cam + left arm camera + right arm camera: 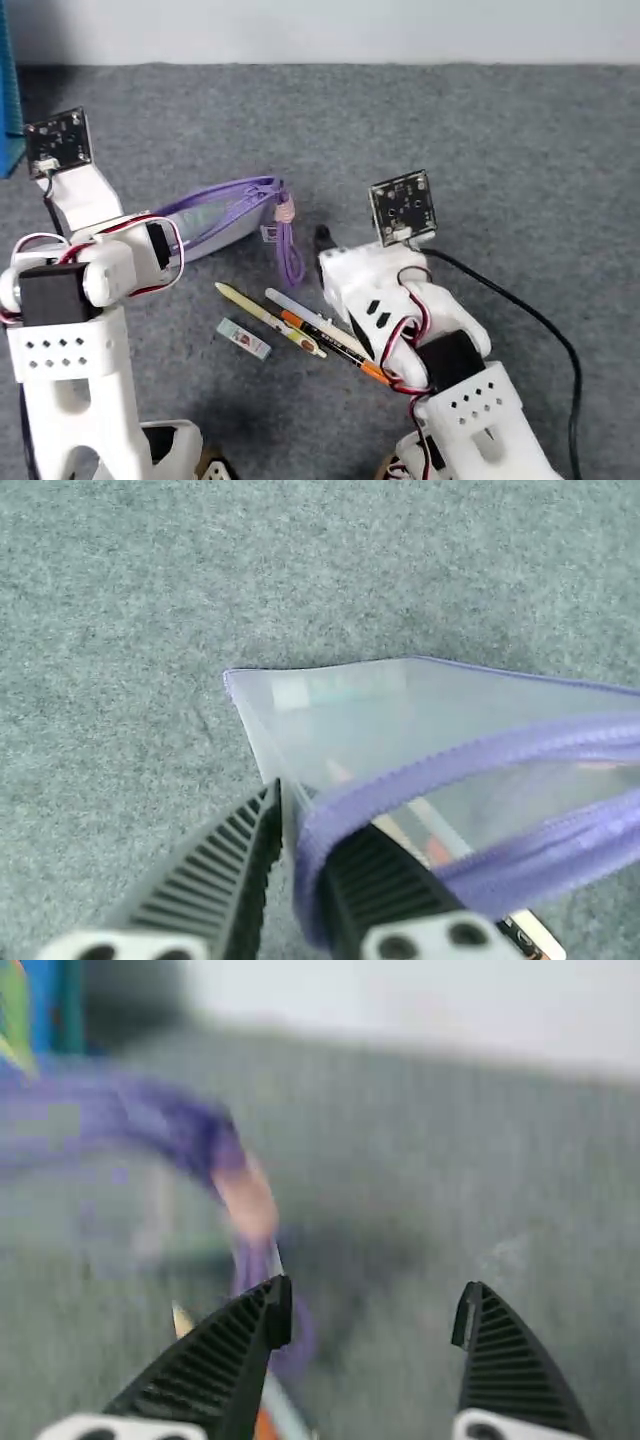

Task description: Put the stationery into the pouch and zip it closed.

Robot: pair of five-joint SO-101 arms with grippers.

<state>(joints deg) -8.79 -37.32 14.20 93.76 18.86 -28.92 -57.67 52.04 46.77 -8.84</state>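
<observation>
A clear pouch [215,218] with a purple zip edge hangs above the grey mat, its mouth open. My left gripper [295,802] is shut on the rim of the pouch [400,730] at its left end; in the high view that gripper [165,245] sits at the pouch's near corner. A pink zip pull [285,210] and a purple strap [290,255] hang off the pouch's right end. Several pens [300,325] and a small eraser [243,338] lie in front of the pouch. My right gripper [372,1310] is open with nothing in it, just right of the strap [235,1160] and above the pens.
A blue object [8,100] stands at the mat's far left edge. A black cable [540,325] runs from the right arm across the mat on the right. Bare grey mat [480,150] stretches behind and to the right.
</observation>
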